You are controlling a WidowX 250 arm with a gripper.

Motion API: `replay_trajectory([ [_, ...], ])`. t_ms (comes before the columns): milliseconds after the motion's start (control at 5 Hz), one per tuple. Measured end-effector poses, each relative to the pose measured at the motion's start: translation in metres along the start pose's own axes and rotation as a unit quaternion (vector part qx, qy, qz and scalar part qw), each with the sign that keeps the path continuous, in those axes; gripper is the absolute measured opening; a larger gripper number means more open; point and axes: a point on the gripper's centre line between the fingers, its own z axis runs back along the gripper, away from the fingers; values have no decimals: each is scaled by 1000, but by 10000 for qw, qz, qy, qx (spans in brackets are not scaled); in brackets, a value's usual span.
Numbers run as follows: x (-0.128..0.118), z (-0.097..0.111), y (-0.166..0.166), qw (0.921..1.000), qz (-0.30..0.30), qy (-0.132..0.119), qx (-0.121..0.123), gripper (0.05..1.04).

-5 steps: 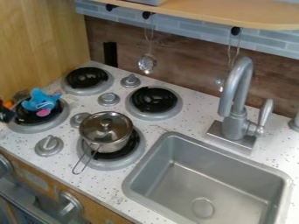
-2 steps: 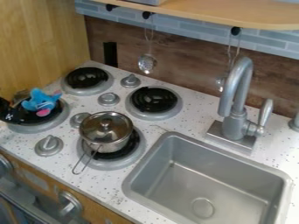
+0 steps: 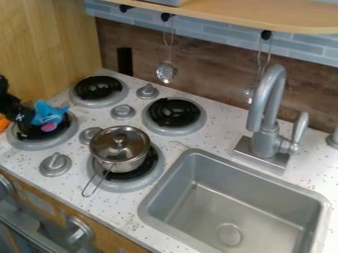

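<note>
Seems early: the blue toy [image 3: 46, 113] sits unlifted on the nine-o'clock burner [image 3: 34, 145], gripper [image 3: 26, 116] beside it, open or closed I can't tell.

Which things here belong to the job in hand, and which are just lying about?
Likely the job:
gripper, close by the plush
blue plush toy
leftmost burner, under the plush

Just there:
lidded metal pot
hanging perforated spoon
faucet
sink
</note>
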Motion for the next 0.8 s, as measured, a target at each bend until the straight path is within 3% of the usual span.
replay_trajectory([
  [200,12,-13,-10,9996,-255,42,-72,1005],
  [600,31,-31,-14,9956,-884,280,114,1005],
  [800,33,-37,-9,9895,-1257,532,465,1005],
])
